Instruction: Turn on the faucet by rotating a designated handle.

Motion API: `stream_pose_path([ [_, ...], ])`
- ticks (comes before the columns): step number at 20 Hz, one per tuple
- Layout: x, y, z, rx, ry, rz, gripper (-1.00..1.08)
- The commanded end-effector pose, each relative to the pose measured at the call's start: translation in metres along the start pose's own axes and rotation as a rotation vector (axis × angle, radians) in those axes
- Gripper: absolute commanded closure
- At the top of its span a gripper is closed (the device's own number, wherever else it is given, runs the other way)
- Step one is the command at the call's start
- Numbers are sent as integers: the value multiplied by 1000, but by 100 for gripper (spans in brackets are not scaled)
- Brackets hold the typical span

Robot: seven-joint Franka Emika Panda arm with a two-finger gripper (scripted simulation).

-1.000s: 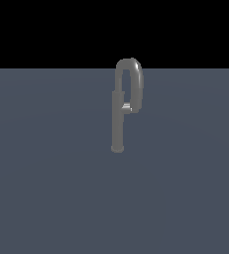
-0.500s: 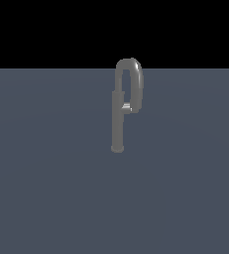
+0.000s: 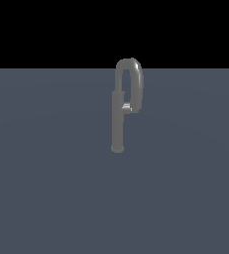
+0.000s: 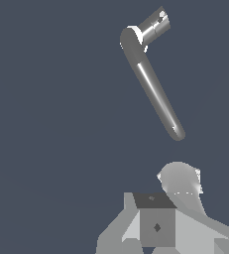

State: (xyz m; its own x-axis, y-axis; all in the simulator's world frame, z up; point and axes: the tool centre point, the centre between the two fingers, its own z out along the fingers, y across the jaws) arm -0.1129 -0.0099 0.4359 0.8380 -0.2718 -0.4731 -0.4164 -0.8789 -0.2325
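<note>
The faucet (image 3: 118, 119) stands upright on the dark floor, a thin grey pipe with a small round foot (image 3: 117, 148). Its spout (image 3: 137, 84) is the inverted-U loop at the top, curving down on the exterior view's right; its handle is the short pale stub (image 3: 127, 107) on the side of the pipe. In the wrist view the faucet (image 4: 155, 94) shows as a slanted grey tube with a pale stub (image 4: 154, 26) at one end. The arm does not show in the exterior view. Grey blocky parts of my hand (image 4: 155, 225) show at the wrist view's edge, apart from the faucet. The fingers cannot be made out.
A flat dark blue-grey floor (image 3: 46, 188) spreads all around the faucet. The background above it is black.
</note>
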Motion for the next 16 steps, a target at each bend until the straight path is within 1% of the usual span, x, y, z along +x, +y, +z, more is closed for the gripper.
stream_pose_path([
  [1, 15, -1, 0, 37, -43, 34, 108],
  [16, 105, 1, 14, 274, -314, 251, 108],
])
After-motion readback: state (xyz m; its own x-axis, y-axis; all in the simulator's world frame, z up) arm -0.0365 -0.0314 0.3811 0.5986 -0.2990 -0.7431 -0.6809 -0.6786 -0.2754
